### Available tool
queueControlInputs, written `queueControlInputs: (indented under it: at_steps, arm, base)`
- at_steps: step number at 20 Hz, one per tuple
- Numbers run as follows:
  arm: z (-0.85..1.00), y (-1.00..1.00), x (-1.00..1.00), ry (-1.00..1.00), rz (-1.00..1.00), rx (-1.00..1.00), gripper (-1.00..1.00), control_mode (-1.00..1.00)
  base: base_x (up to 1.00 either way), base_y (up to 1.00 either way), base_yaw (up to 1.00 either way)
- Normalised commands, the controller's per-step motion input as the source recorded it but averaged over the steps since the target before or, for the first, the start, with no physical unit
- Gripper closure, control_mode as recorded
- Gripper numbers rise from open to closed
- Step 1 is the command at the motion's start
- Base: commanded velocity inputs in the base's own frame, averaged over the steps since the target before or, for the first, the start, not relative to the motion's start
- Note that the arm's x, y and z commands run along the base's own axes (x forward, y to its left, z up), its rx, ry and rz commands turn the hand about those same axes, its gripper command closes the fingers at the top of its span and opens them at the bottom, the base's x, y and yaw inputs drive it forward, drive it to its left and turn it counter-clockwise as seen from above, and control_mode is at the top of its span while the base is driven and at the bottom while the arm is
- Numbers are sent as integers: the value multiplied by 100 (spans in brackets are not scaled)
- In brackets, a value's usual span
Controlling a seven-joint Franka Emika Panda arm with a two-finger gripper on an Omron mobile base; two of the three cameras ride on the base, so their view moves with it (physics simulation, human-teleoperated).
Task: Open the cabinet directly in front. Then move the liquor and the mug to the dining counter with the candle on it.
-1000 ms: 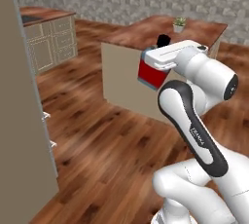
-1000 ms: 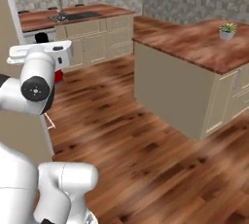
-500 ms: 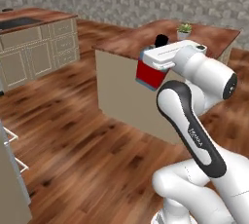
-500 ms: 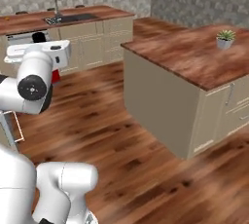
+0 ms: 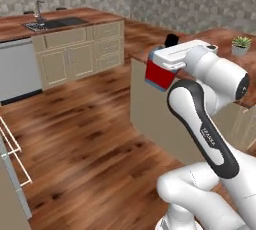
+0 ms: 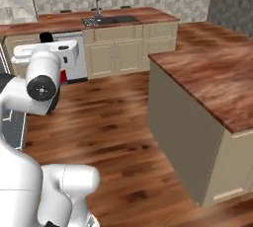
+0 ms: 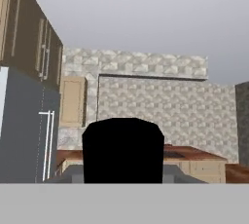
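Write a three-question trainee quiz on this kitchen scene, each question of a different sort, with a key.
1. True or false: the gripper carries the liquor above the wood floor.
2. Multiple choice: in the left base view, what stands on the island counter at far right? A) a candle B) a small potted plant C) a mug
3. Fill in: the counter along the back wall holds an inset sink with a grey ____.

Key: 1 true; 2 B; 3 faucet
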Motion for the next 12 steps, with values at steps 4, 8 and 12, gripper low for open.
queueControlInputs:
  at_steps: [4, 8, 12]
  arm:
    - [0, 0, 0, 0, 0, 0, 100, 100]
    - [0, 0, 0, 0, 0, 0, 100, 100]
    - [0, 0, 0, 0, 0, 0, 100, 100]
  base:
    - [100, -19, 48]
    - [100, -48, 35]
    - [100, -80, 24]
